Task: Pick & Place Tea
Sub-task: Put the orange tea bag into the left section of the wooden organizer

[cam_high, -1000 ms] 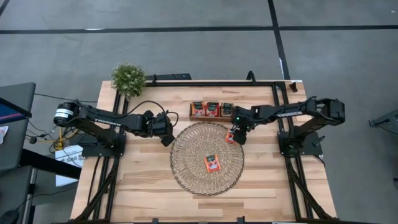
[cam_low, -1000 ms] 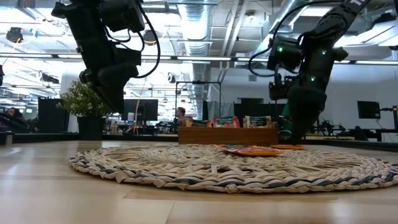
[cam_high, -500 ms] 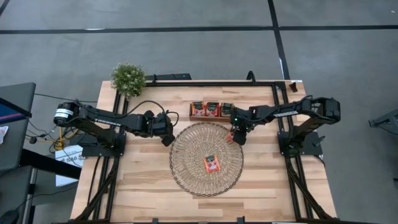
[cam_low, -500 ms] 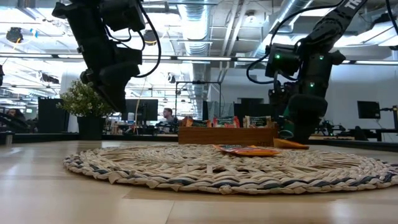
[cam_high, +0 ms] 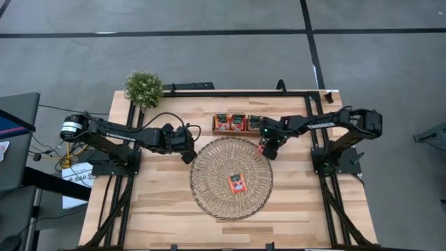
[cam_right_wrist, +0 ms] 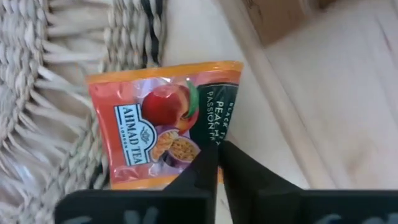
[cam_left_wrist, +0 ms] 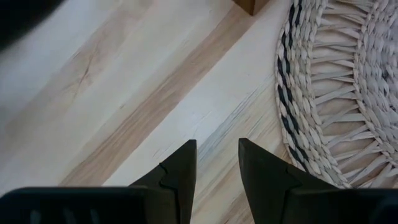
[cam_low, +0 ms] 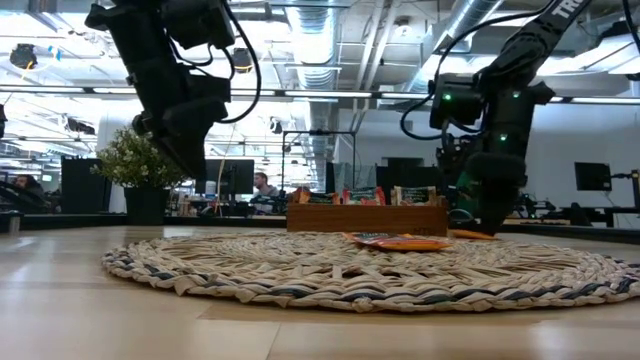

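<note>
Even, bright overhead light; soft shadows; low view foreground blurred; ceiling lamps glare.

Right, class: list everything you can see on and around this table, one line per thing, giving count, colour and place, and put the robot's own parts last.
Straw mat: one, beige with dark strands, centre of the table.
Tea sachets: one orange on the mat's middle; one orange at the mat's far right edge; several red-orange standing in the tray.
Wooden tray: one, brown, behind the mat.
Potted plant: one, green, far left corner.
Table: one, light wood.
Person: one, far in the room behind.
Left gripper: dark, open, hanging above the table at the mat's left edge.
Right gripper: dark, shut on the edge sachet.
</note>
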Controlling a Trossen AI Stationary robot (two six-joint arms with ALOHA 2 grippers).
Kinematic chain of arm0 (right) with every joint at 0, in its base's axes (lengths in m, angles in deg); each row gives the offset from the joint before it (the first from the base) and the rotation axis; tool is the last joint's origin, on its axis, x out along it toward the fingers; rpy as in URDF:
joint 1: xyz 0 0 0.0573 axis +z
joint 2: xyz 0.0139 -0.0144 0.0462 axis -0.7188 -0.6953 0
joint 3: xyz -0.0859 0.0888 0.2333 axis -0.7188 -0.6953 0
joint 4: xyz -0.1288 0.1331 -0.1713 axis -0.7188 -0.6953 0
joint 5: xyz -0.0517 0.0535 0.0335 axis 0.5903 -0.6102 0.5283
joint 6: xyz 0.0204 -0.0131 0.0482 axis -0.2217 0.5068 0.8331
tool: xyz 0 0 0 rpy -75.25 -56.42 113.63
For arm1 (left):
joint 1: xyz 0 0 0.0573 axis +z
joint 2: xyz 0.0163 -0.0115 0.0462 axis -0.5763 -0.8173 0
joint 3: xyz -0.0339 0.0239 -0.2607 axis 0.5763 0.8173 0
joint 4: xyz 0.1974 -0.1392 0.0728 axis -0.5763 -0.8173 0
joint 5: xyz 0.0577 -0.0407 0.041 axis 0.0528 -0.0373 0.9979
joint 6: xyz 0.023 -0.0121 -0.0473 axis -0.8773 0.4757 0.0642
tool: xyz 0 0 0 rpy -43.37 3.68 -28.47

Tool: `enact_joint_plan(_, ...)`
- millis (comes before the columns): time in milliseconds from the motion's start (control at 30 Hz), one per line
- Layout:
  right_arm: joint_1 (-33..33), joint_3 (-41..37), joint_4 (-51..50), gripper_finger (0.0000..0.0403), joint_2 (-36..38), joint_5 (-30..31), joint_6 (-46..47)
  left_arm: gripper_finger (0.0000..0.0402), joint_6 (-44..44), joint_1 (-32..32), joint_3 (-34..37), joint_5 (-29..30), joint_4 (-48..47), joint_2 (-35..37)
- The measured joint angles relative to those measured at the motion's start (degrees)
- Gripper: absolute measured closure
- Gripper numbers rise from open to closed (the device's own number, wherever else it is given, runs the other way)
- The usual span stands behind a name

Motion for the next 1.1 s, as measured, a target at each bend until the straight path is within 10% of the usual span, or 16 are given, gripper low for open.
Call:
enact_joint_plan(433,4.08,0.65,-11.45,0.0402,10.34,3.12,1.06,0.0289,-4.80,0.00,0.00,-1.16,5.65,0.00)
enact_joint_plan(867,19.41,19.99,-15.64,0.0403,13.32,33.52,-11.64,0.0289,-11.78,2.78,-11.16,1.60,10.11,-0.02)
enact_joint_plan(1100,19.42,29.09,-11.24,0.0403,8.82,38.72,-24.68,0.0289,-6.36,9.08,-20.60,-3.98,10.63,0.02)
